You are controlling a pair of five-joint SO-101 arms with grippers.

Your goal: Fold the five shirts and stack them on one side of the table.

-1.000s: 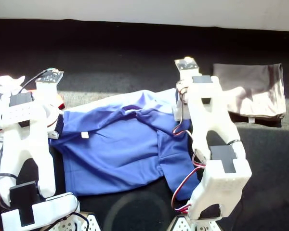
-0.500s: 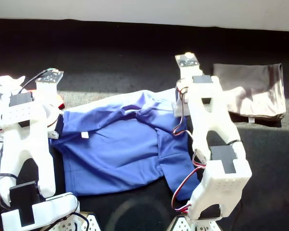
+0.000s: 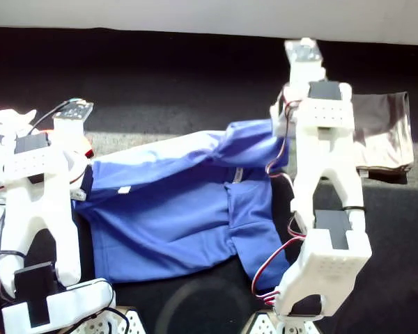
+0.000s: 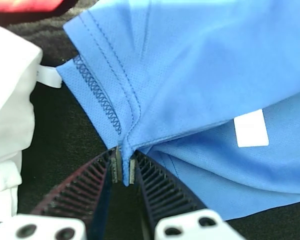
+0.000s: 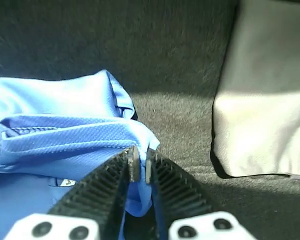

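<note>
Bridging left tool (image 4: 124,170) and right tool (image 5: 140,162) lies shirt (image 3: 174,209).

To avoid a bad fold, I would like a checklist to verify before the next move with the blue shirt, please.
1. Left gripper shut on the blue mesh-fabric shirt at its stitched edge: ok.
2. Right gripper shut on the shirt's opposite end: ok.
3. Shirt flat between the grippers: not ok, wrinkled.
4. Folded grey shirt apart from the blue one: ok, bare black table between.
5. White cloth outside the left grip: ok.
6. Layers pinched: cannot tell.
</note>
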